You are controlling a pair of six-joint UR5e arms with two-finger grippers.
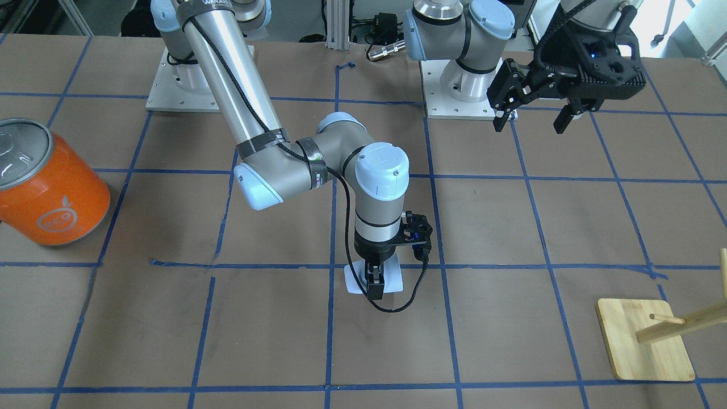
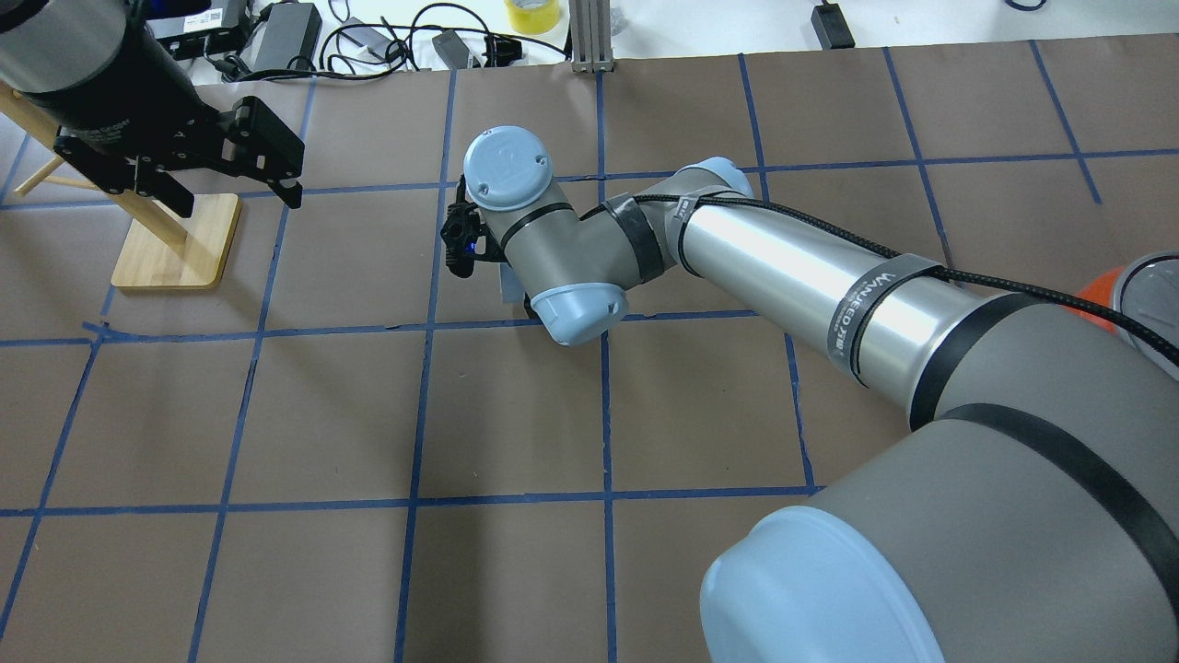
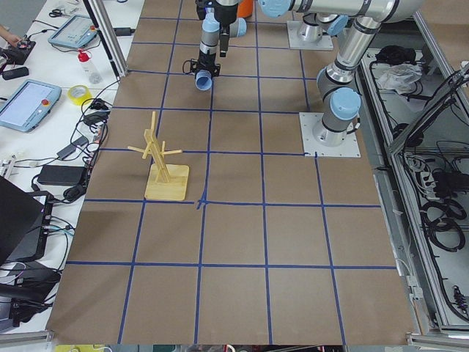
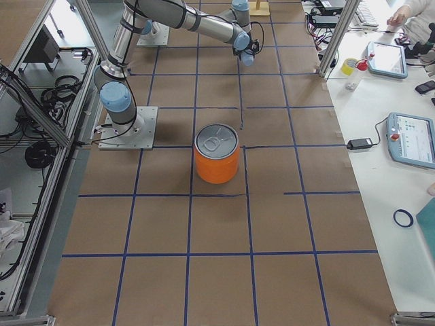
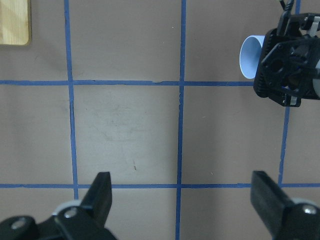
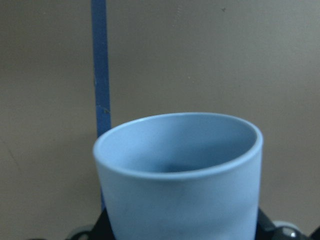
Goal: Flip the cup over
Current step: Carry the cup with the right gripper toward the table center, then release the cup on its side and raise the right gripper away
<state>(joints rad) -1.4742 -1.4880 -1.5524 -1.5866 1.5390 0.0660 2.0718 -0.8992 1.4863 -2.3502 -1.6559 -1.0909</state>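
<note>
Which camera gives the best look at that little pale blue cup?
The right wrist-mounted view: the cup fills the frame, open mouth facing the camera, in the right gripper. The left wrist view shows its rim small at the edge; front-facing and side views show it partly covered; overhead, the arm hides nearly all of it.

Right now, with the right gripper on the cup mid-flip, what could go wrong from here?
The right gripper holds the cup around its middle, but the smooth plastic may slip or swing as the wrist turns. Its open mouth faces outward, not up; released now, the cup would likely roll. The left gripper hangs open, far off, and cannot help.
</note>
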